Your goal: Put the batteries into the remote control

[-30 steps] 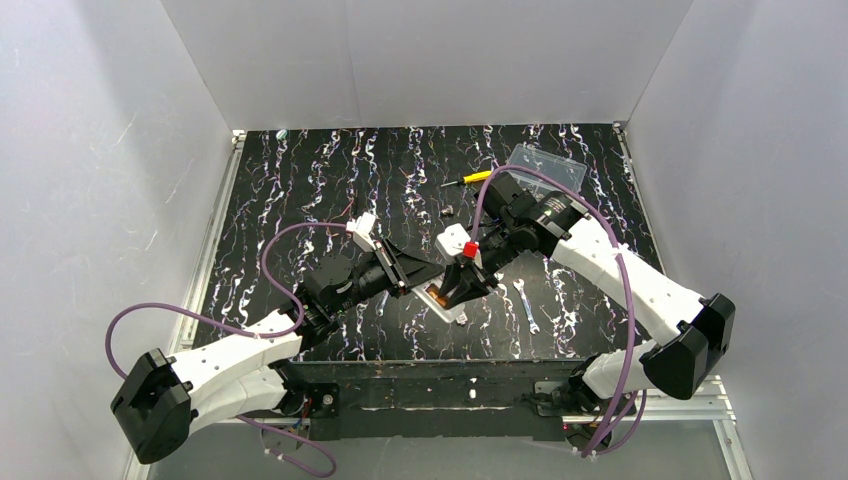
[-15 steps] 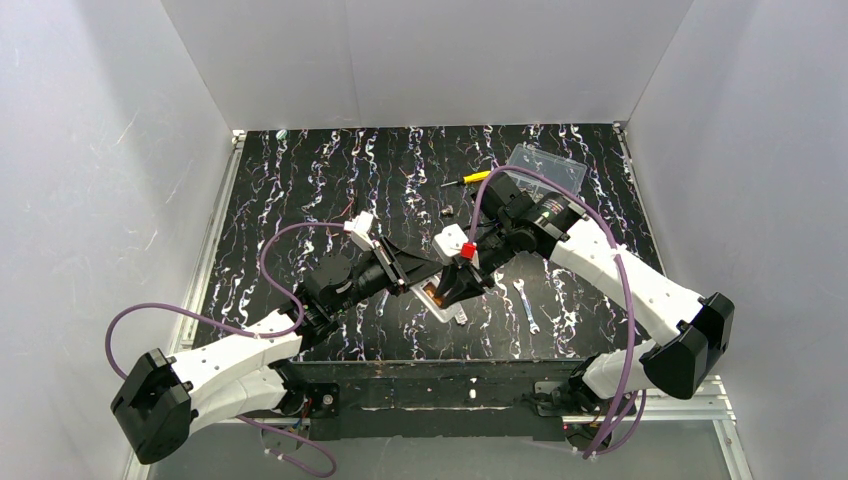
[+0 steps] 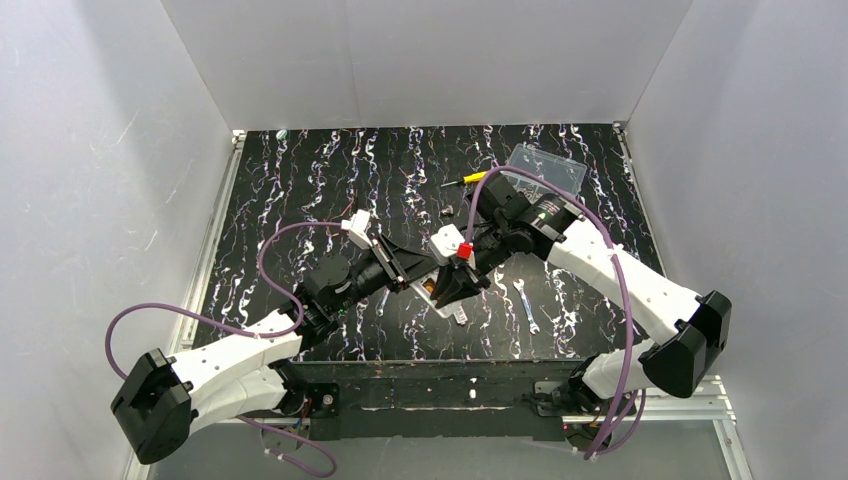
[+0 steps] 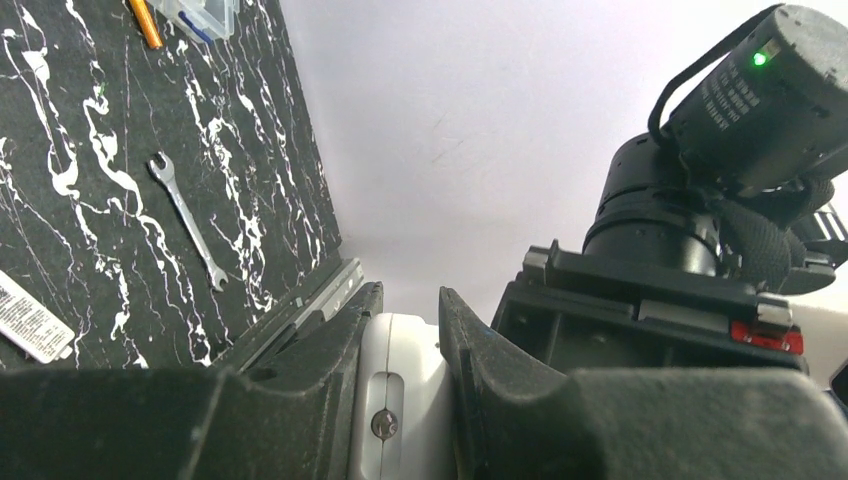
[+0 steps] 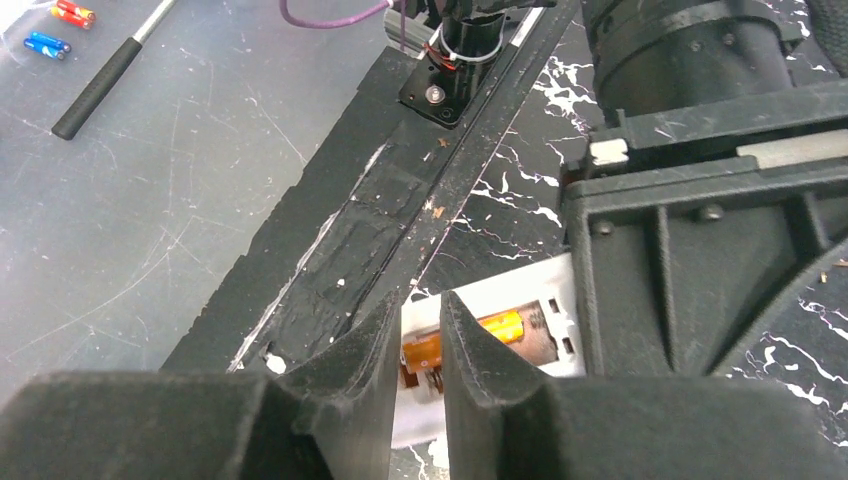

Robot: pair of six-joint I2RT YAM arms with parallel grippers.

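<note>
The white remote control (image 4: 400,400) is clamped between my left gripper's (image 4: 405,320) fingers, its back turned up. In the top view it (image 3: 447,304) sits mid-table under both grippers. In the right wrist view its open compartment (image 5: 545,335) holds an orange battery (image 5: 500,328) lying slantwise. My right gripper (image 5: 422,330) hangs right over that battery, its fingers almost together with only a narrow gap and nothing gripped between them. I cannot make out a second battery.
A small wrench (image 3: 527,305) lies right of the remote. A yellow-handled screwdriver (image 3: 468,179), a clear plastic box (image 3: 547,168) and a small silvery stub (image 3: 448,211) lie at the back. A white label strip (image 4: 30,320) lies on the table. Loose batteries (image 5: 60,28) lie on the floor.
Both grippers and the remote have shifted slightly to the left together. The right gripper stays over the compartment.
</note>
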